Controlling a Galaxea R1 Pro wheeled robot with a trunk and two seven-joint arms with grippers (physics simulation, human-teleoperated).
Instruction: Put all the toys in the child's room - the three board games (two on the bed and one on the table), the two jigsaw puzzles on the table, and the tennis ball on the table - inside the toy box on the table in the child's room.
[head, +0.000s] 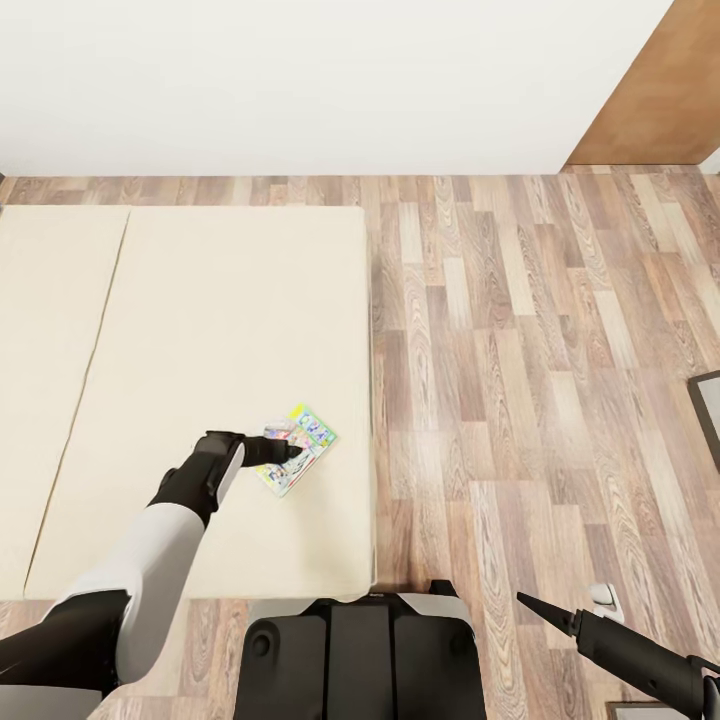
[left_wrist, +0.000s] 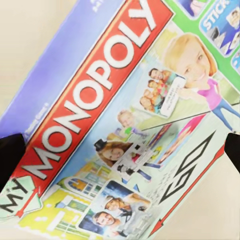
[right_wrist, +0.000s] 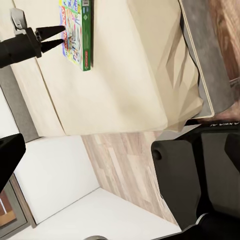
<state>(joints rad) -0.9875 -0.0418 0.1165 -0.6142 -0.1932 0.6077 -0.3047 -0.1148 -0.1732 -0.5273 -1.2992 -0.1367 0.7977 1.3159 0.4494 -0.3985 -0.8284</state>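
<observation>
Left gripper (head: 296, 450) fingers wide open, poised above the Monopoly box (head: 300, 448) near the bed's (head: 230, 330) right edge, contact unclear.

monopoly board game (left_wrist: 125, 125) lid close up, on what seems beige bed (left_wrist: 25, 45)

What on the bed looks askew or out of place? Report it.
The Monopoly box lies flat but skewed to the bed edges, near its floor-side edge, with the left gripper right over it. No damage or spill shows. The right gripper hangs over bare floor.
</observation>
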